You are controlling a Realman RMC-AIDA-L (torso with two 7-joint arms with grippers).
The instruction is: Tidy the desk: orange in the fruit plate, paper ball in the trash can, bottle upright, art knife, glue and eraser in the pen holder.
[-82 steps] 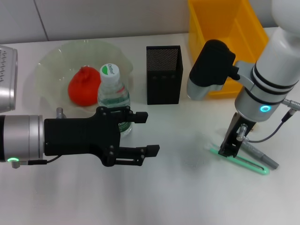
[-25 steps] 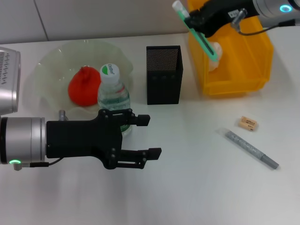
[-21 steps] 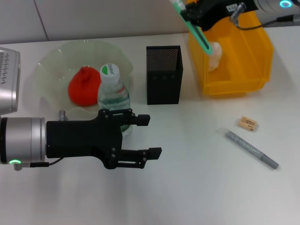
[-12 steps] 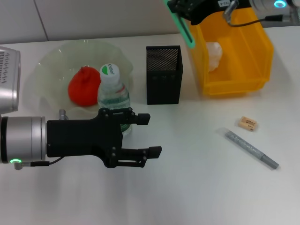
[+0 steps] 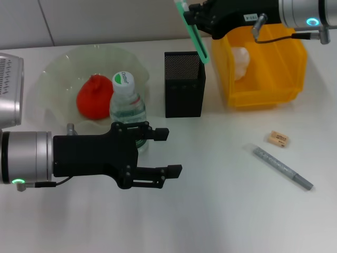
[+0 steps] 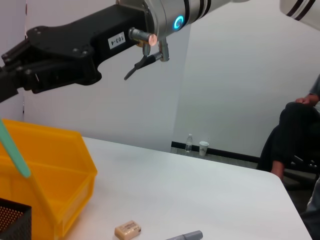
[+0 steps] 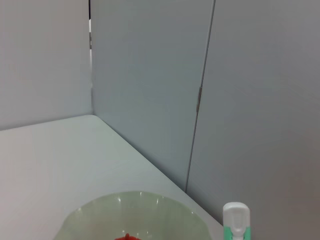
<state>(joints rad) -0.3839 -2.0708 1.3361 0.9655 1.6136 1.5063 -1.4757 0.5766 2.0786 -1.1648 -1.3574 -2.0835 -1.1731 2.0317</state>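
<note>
The right gripper (image 5: 196,15) is clamped on the green art knife (image 5: 191,32), its tip just above the pen holder (image 5: 184,84) near the desk's (image 5: 210,211) far edge. The left gripper (image 5: 167,153) hovers, jaws apart, before the upright bottle (image 5: 127,107). The right arm's tag reads "103-4". The eraser (image 5: 278,138) lies toward the right edge.
</note>
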